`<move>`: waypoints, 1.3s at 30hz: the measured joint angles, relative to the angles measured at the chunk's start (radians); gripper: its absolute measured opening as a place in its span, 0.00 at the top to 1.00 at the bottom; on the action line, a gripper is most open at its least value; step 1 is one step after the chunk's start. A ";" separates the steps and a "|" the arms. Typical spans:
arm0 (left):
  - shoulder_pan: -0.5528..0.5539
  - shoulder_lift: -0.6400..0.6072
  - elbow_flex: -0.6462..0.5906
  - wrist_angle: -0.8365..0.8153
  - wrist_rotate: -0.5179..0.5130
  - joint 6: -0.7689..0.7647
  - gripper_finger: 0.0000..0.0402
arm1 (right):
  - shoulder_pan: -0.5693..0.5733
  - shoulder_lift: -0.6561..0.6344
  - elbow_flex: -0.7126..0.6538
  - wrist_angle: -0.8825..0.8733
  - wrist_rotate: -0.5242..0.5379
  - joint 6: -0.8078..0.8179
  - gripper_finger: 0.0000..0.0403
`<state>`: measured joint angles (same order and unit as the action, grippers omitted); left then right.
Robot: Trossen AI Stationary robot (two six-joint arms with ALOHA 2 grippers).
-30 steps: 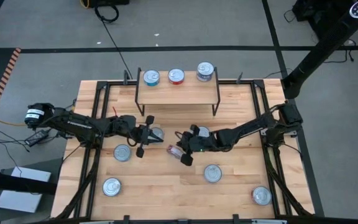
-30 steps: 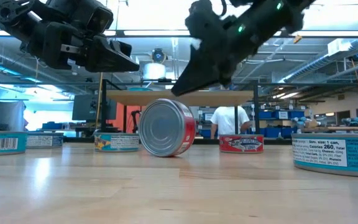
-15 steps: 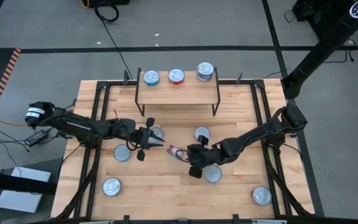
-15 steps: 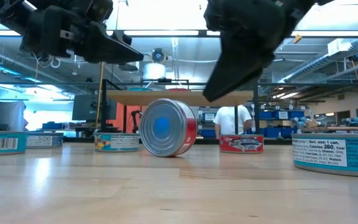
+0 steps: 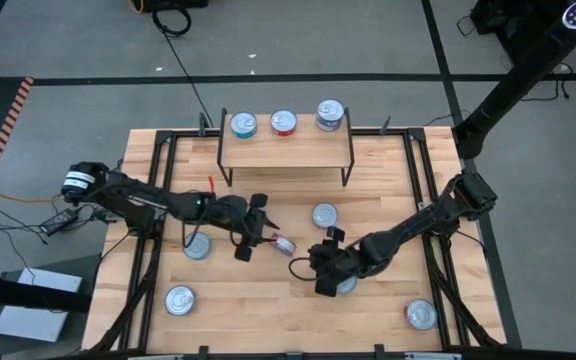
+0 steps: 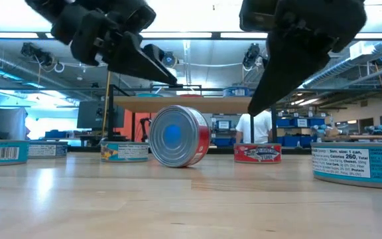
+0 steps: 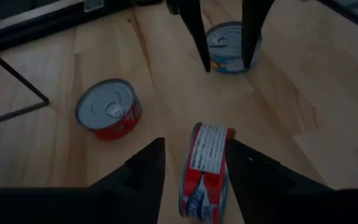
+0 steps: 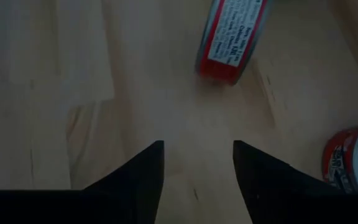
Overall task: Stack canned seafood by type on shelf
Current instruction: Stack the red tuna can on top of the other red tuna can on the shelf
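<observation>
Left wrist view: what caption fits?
Open left gripper points down at a red can on edge; an upright red can sits beside.

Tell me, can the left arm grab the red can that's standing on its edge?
Probably yes. The left gripper is open with its fingers above and short of the tipped red can, nothing between them. The right gripper sits apart, not blocking.

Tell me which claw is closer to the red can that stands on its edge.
The left claw: its open fingers point toward the red can, seen in its wrist view. The right claw, also open, is apart from it, toward the table's near edge.
</observation>
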<state>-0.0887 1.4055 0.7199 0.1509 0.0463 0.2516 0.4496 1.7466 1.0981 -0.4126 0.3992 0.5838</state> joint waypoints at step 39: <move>-0.006 0.166 0.057 -0.028 0.006 0.029 0.30 | 0.011 0.000 0.000 0.005 0.011 -0.037 0.52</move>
<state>-0.0948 1.5713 0.7769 0.1224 0.0528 0.2811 0.4606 1.7466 1.0981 -0.4080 0.4103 0.5468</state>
